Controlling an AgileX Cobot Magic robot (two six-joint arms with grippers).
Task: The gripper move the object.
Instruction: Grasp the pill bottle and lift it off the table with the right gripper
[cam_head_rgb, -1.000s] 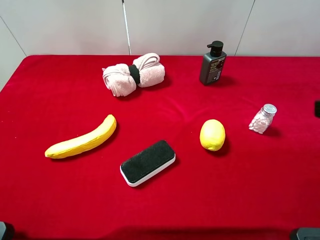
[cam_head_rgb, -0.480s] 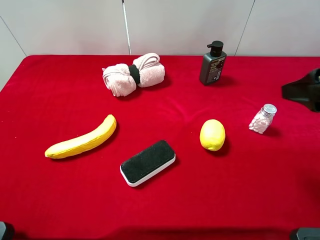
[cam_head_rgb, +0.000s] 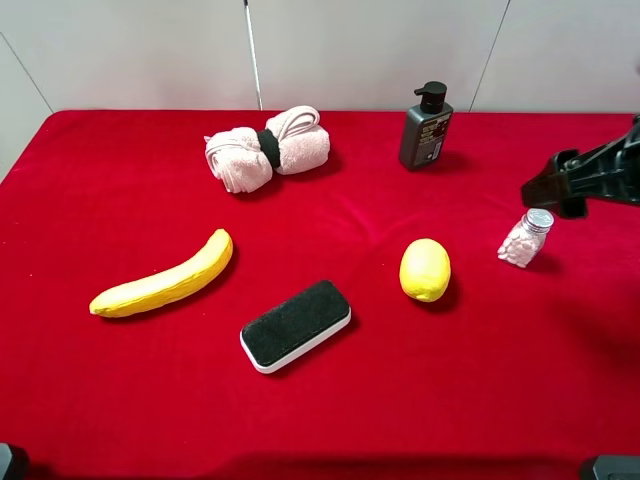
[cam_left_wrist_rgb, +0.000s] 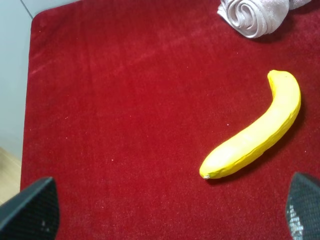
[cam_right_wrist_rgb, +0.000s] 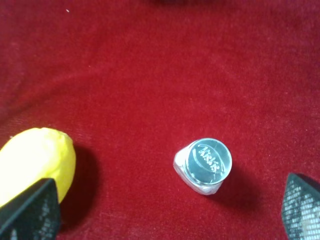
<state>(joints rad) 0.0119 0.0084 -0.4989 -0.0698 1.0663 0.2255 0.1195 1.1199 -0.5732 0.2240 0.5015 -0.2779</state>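
Note:
The small clear bottle (cam_head_rgb: 525, 240) with a silver cap and whitish-pink pellets stands upright on the red cloth, right of the lemon (cam_head_rgb: 425, 269). My right gripper (cam_head_rgb: 548, 188) hovers just above and behind it, open and empty. In the right wrist view the bottle's cap (cam_right_wrist_rgb: 204, 165) lies between and ahead of the spread fingertips of that gripper (cam_right_wrist_rgb: 165, 220), with the lemon (cam_right_wrist_rgb: 35, 162) to one side. My left gripper (cam_left_wrist_rgb: 167, 215) is open and empty over the cloth near the banana (cam_left_wrist_rgb: 255, 132); it is out of the high view.
A dark pump bottle (cam_head_rgb: 425, 127) stands at the back right. A rolled pink towel (cam_head_rgb: 267, 148) lies at the back middle, a banana (cam_head_rgb: 165, 278) at the left, and a black-and-white eraser (cam_head_rgb: 296, 324) at the front middle. The red tabletop (cam_head_rgb: 120, 160) ends at a white wall.
My right arm has come in from the right edge and moved left, and now hangs over the small bottle. The objects have not moved.

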